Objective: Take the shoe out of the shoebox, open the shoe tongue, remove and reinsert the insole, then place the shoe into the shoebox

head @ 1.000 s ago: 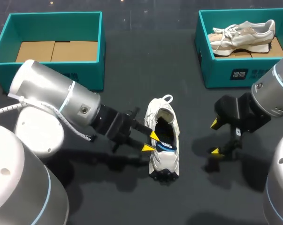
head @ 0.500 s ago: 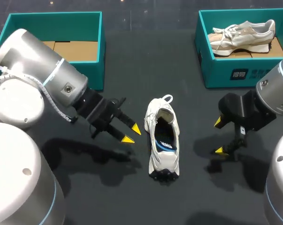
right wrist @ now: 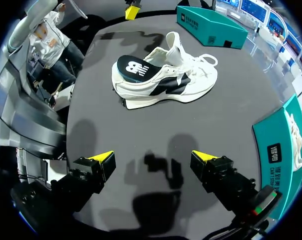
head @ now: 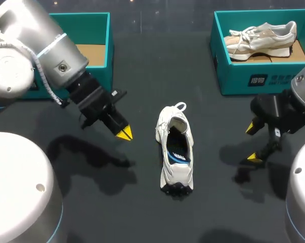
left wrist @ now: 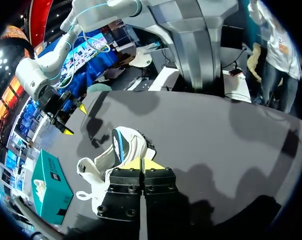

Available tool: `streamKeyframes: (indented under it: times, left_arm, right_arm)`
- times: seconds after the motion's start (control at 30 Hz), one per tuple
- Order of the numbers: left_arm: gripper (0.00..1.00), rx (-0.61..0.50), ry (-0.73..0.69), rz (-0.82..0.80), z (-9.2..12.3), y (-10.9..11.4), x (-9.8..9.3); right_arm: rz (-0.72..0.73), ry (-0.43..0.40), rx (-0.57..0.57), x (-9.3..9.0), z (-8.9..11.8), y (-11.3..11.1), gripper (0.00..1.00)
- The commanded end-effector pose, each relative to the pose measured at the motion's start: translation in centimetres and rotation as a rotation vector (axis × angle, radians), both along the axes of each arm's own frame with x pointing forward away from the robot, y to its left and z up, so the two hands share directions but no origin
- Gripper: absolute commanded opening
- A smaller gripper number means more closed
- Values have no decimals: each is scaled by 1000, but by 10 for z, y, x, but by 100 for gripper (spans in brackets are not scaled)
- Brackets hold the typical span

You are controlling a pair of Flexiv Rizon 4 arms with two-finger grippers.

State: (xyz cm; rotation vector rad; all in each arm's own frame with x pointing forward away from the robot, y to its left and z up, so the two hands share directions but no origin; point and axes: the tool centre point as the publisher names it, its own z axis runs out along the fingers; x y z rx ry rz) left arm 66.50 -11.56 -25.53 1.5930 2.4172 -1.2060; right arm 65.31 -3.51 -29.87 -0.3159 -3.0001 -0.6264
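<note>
Currently, shoe (head: 175, 149): white, out of any box, standing on its sole near the middle of the table (head: 142, 76), heel toward the near edge and toe toward the far edge. Nothing touches it.
Shoe opening: wide and dark, with what I take for the insole (head: 178, 152) lying inside. I can't tell whether it is seated flat.
Left gripper (head: 124, 133): on the shoe's left-edge side and apart from it, fingers pressed together on nothing. My left wrist view shows the two yellow tips touching, the shoe just ahead of them.
Right gripper (head: 253, 142): toward the right edge, well apart from the shoe, fingers spread wide and empty, facing the shoe's side.
Left shoebox (head: 91, 17): far left corner, only bare cardboard (head: 94, 54) showing inside, so I judge it the shoe's home.
Right shoebox (head: 243, 76): far right corner, holding a beige shoe (head: 263, 36).
Stage: both arms stand off, leaving the shoe unobstructed. I'd guess the insole work is finished and the boxing is not yet done.
Next: a hold from two sides, heel and toe, should keep the soft upper from folding.
</note>
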Motion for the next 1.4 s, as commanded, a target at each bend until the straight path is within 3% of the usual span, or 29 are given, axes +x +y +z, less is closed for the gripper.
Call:
streamKeyframes:
  times: [0.03,0.23,0.6,0.67,0.93,1.27,1.4]
  left_arm:
    - [0,31,9,-23,0,-3,3]
    - [0,43,-15,-160,11,1,16]
    - [0,221,-121,-501,24,-3,45]
    - [0,218,-154,-502,29,-6,47]
    - [0,218,-154,-502,29,-6,47]
    - [0,258,-256,-637,17,-59,18]
    - [0,258,-256,-637,17,-59,18]
  right_arm:
    - [-3,-6,-1,-4,0,0,100]
    - [-3,-6,-1,-4,0,0,100]
    - [-3,-6,-1,-4,0,0,100]
    - [-3,-6,-1,-4,0,0,100]
    - [-3,-6,-1,-4,0,0,100]
    - [-3,-6,-1,-4,0,0,100]
    - [-3,-6,-1,-4,0,0,100]
